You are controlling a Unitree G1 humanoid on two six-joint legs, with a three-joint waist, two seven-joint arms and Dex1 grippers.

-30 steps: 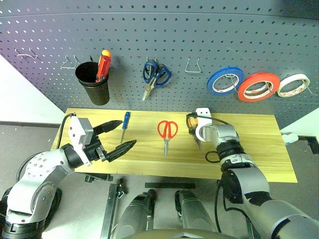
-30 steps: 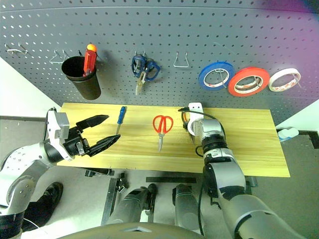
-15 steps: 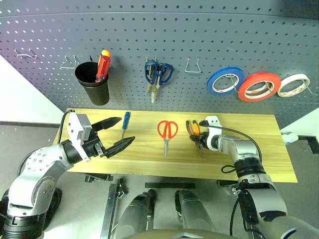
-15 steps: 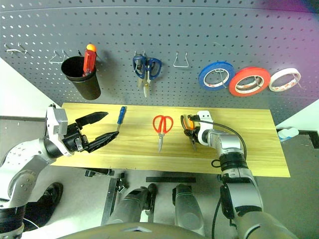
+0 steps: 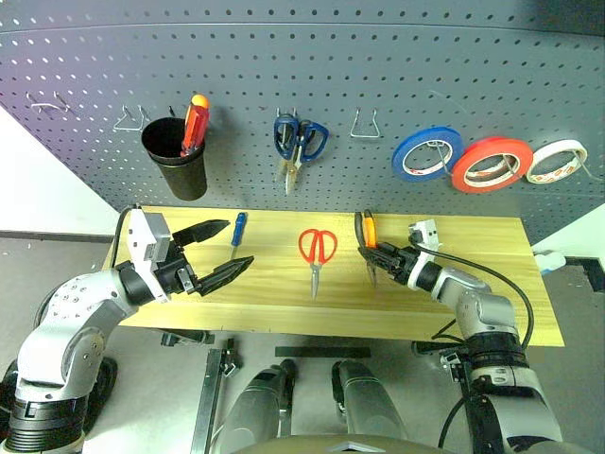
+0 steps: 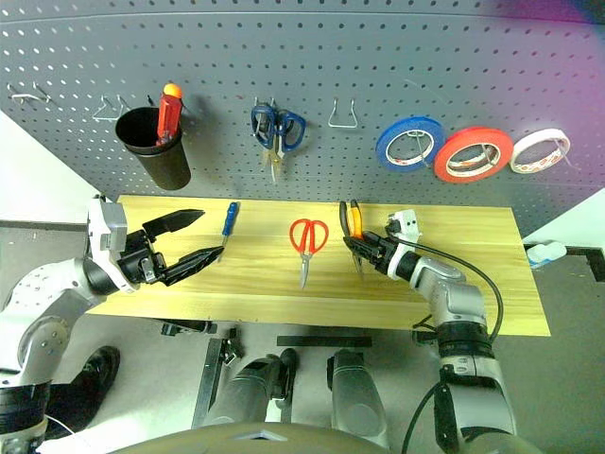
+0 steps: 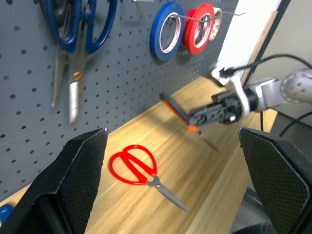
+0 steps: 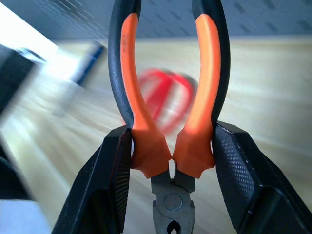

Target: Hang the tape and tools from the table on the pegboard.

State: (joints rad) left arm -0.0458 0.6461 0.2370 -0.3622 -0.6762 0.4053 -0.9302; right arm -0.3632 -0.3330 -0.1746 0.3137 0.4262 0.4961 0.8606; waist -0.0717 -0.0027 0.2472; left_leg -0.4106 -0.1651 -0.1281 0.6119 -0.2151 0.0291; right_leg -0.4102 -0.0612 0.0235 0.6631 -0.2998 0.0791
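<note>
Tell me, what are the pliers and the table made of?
The pliers: dark metal head, it seems, with handles in smooth orange-and-black sleeves, probably rubber or plastic. The table: pale wood, by its long grain lines, with a smooth finish; whether solid or veneer can't be told.

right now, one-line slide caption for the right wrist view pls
Right gripper clamps the orange-and-black pliers by the handles above the wooden table, red-handled scissors blurred behind.

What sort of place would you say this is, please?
Most likely a workshop bench: a grey pegboard with hooks holding scissors and tape rolls, above a wooden table with hand tools.
</note>
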